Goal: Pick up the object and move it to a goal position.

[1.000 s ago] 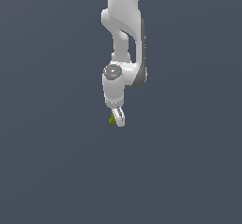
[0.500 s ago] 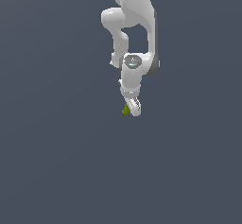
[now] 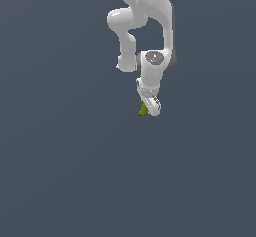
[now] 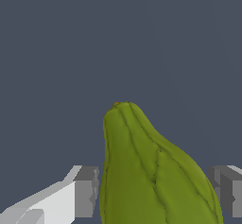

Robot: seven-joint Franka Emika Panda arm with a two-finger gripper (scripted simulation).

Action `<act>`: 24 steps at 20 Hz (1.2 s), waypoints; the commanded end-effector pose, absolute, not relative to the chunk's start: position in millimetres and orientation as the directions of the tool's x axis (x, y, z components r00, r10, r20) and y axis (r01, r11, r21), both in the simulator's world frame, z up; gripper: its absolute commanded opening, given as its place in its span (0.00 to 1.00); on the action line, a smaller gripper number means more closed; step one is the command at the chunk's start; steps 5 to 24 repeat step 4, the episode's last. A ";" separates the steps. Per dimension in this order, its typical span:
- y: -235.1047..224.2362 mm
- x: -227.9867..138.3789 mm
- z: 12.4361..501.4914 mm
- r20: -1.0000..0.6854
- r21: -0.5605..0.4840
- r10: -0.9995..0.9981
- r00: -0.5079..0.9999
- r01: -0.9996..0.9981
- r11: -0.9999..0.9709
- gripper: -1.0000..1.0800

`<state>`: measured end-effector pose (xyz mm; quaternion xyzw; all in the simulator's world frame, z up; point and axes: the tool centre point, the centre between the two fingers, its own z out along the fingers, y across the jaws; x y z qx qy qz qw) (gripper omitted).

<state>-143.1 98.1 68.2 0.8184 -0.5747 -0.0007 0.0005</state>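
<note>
Now the claw pinches the olive-green object; its narrow end points outward.

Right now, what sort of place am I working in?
Likely a bare simulated workspace: a flat, featureless grey backdrop, a smooth white arm rendered without texture, and only the green lump between the jaws. No furniture or walls show.

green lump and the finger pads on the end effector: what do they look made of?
Green lump: looks organic, like a pear or squash skin. Matte olive with darker vein-like ridges running toward the narrow tip; being a render, true material is open.
Finger pads: flat mid-grey blocks, matte, possibly rubber; the finger body behind is glossy white, plastic-like.
End effector: smooth white shell.
</note>
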 end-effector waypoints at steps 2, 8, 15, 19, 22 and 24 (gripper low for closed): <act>105.1 -146.6 70.2 0.000 0.000 -0.941 0.338 -0.941 -0.338 0.00; 106.1 -147.1 70.3 0.000 0.000 -0.941 0.338 -0.941 -0.338 0.00; 106.1 -147.1 70.3 0.000 0.000 -0.941 0.338 -0.941 -0.338 0.00; 106.1 -147.1 70.3 0.000 0.000 -0.941 0.338 -0.941 -0.338 0.00; 106.1 -147.1 70.3 0.000 0.000 -0.941 0.338 -0.941 -0.338 0.00; 106.1 -147.1 70.3 0.000 0.000 -0.941 0.338 -0.941 -0.338 0.00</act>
